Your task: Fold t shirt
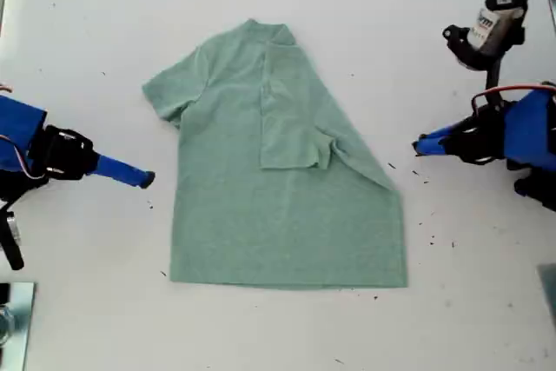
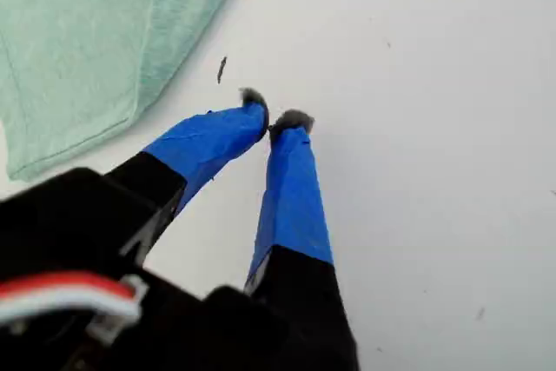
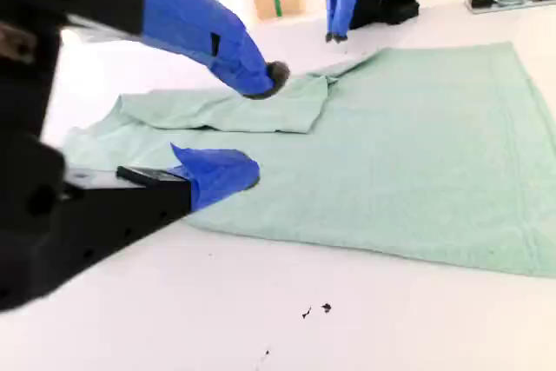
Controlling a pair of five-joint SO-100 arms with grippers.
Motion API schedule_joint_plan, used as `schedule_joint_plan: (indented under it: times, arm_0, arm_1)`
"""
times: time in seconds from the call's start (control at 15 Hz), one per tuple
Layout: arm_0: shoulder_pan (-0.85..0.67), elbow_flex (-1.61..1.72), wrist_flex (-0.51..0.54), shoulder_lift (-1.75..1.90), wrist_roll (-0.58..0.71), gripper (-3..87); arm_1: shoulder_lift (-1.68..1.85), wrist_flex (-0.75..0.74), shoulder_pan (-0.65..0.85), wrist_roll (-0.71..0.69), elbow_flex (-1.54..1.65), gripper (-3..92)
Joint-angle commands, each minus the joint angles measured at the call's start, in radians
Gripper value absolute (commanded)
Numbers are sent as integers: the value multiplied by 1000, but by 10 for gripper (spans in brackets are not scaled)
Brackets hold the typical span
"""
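The pale sage-green t shirt (image 1: pixel 287 215) lies flat in the middle of the white table, collar toward the far edge. One sleeve side is folded in over the body, leaving a slanted edge toward the exterior view's right. My first gripper (image 2: pixel 278 119) is shut on nothing and rests just off that slanted edge (image 2: pixel 78 49), at the exterior view's right (image 1: pixel 419 145). My second gripper (image 3: pixel 261 123) is open and empty. It points at the shirt's side edge (image 3: pixel 365 188) from the exterior view's left (image 1: pixel 143 178), a short gap from the cloth. The first gripper (image 3: pixel 339 32) also shows beyond the shirt in the second wrist view.
A white-and-black device on a stalk with a cable (image 1: pixel 491 23) stands at the exterior view's upper right. A metal piece (image 1: pixel 13 319) sits in that view's lower left corner. Dark specks (image 1: pixel 430 236) dot the white table (image 1: pixel 287 336) near the first arm.
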Motion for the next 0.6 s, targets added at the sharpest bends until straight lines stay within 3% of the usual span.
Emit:
schedule_joint_plan:
  times: [0.0,0.53]
  arm_0:
    - [-71,3,5,3,-206,-1]
    - [-83,-153,20,-9,-173,-3]
  arm_1:
    - [17,-6,-63,709,67,25]
    - [17,-6,-57,713,69,25]
